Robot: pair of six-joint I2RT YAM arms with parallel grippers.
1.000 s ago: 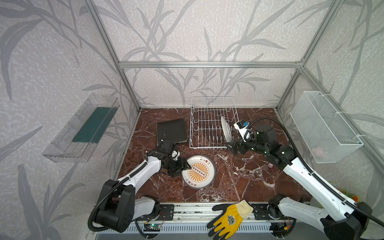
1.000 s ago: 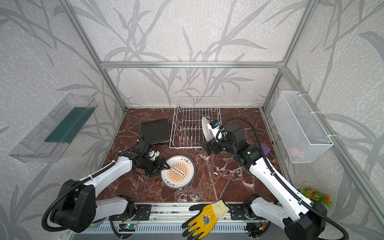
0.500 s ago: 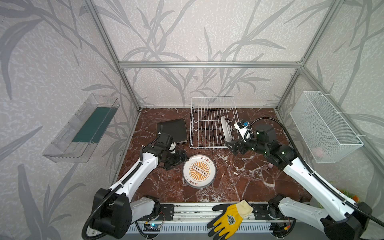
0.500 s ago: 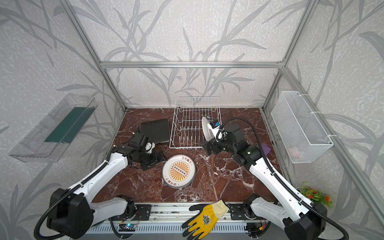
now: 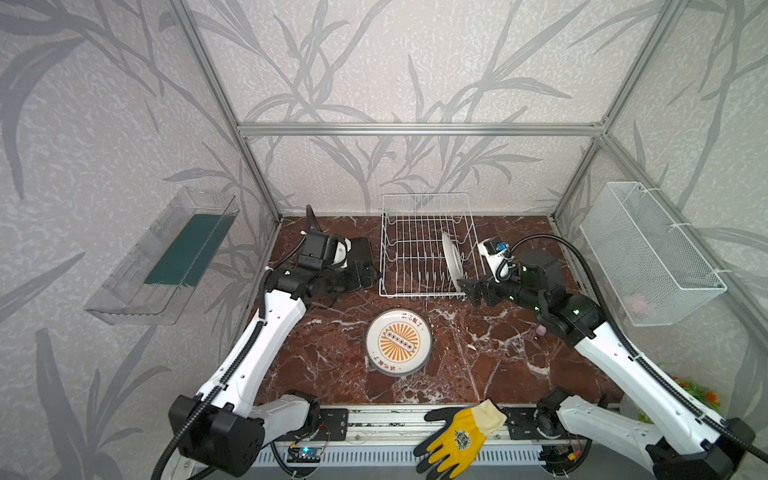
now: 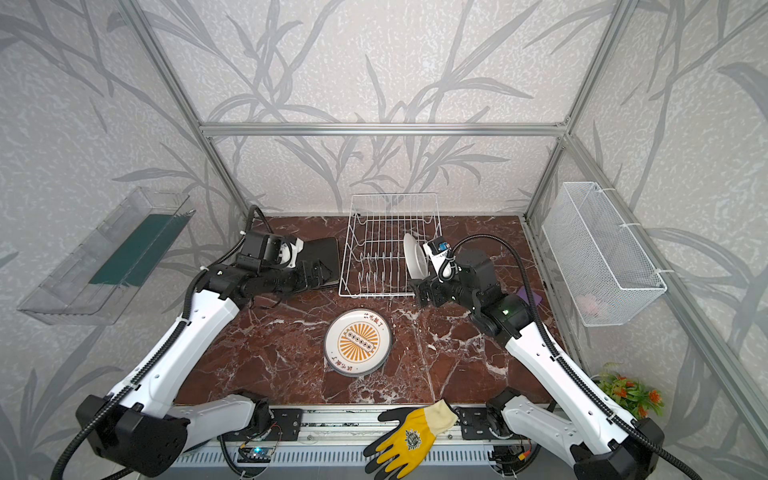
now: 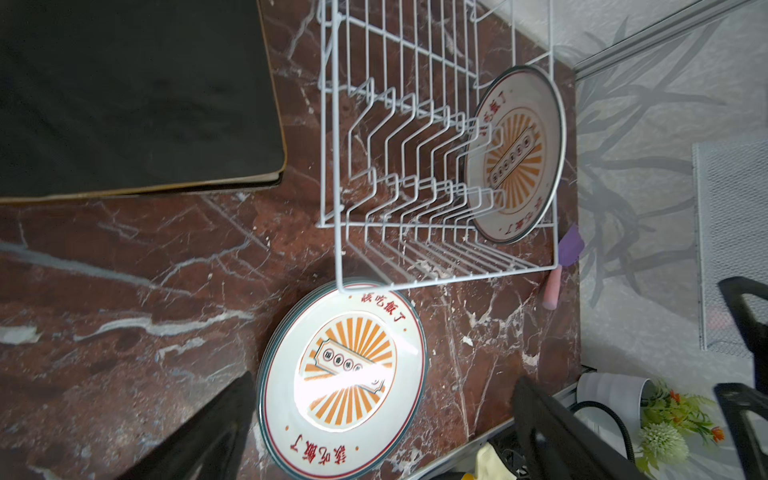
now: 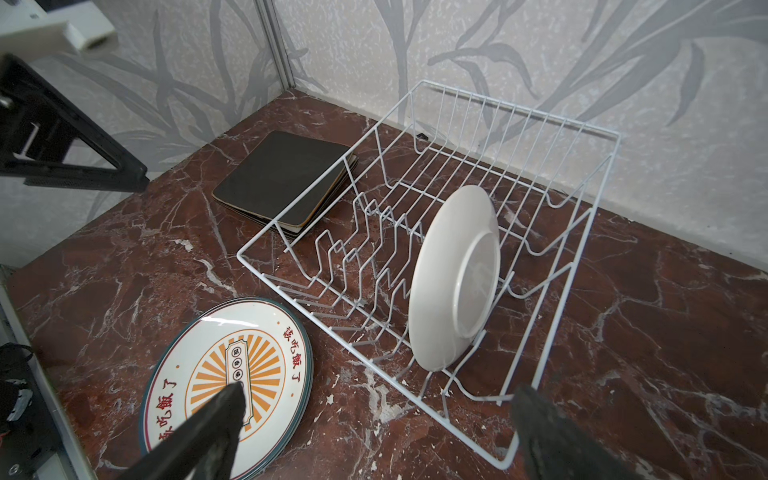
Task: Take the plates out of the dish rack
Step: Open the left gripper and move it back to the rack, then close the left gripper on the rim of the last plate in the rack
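Note:
The white wire dish rack stands at the back. One round plate is upright in its right end, white back towards my right gripper, which hangs open just outside the rack's front right corner. A stack of round sunburst plates lies flat in front of the rack. Black-backed square plates are stacked left of the rack. My left gripper is open and empty, above the table between the two stacks.
A clear plastic tray hangs on the left wall and a white mesh basket on the right wall. A yellow glove lies on the front rail. A purple piece and a pink bit lie right of the rack.
My left gripper let go of the round plate, which now lies flat on the stack. It opened wide and drew back towards the square plates. The right arm has moved slightly.

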